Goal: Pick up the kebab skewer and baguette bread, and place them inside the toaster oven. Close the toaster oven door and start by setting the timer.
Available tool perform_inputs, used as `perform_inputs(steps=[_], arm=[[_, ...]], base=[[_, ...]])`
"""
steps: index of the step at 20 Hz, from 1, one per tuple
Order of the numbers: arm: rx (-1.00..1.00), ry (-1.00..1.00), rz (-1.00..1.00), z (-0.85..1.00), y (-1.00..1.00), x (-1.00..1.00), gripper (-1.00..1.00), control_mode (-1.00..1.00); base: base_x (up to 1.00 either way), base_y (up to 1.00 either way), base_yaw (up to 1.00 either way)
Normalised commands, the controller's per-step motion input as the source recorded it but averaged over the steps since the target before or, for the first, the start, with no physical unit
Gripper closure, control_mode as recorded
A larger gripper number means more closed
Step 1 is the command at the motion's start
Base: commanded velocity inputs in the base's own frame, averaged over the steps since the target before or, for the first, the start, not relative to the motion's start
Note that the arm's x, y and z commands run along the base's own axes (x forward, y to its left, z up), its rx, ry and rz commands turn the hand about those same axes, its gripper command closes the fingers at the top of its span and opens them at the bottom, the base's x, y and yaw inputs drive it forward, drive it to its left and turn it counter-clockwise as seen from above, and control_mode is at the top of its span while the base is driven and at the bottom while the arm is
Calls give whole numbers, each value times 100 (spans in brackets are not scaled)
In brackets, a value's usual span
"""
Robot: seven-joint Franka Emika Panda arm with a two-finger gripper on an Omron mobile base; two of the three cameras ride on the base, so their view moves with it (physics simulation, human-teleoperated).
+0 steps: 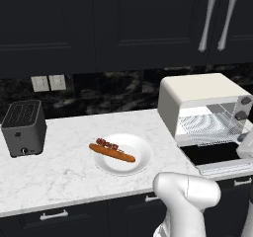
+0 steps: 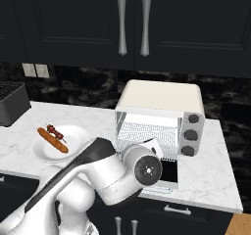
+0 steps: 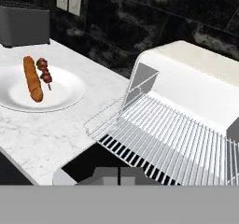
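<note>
Left base view: the toaster oven (image 1: 207, 107) stands at the right of the marble bench (image 1: 59, 167), its door (image 1: 217, 157) dropped flat and the wire rack (image 1: 207, 125) exposed. The kebab skewer (image 1: 107, 144) and baguette bread (image 1: 111, 152) lie side by side on the white plate (image 1: 136, 164), well apart from the oven. A black slot toaster (image 1: 23, 127) sits far left.

Right base view: the arm is folded low in front of the oven, wrist over the open door (image 2: 169, 173). Food on the plate (image 2: 41, 153) is untouched.

Hand view: the jaws (image 3: 119, 175) are closed and empty, tips hovering just above the door edge, camera looking across the rack (image 3: 168, 139).

Judgement: next comes the first pick. Swing left over the plate, open the jaws, and approach the skewer (image 3: 45, 72) across its stick, clear of the baguette (image 3: 32, 78).
</note>
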Motion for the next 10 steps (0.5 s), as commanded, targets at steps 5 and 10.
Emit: perform_inputs(steps=[5, 10], arm=[[0, 19, -11, 38, 100, -10, 100, -100], [-2, 26, -6, 5, 100, 0, -100, -100]], base=[[0, 0, 0], [0, 0, 0]])
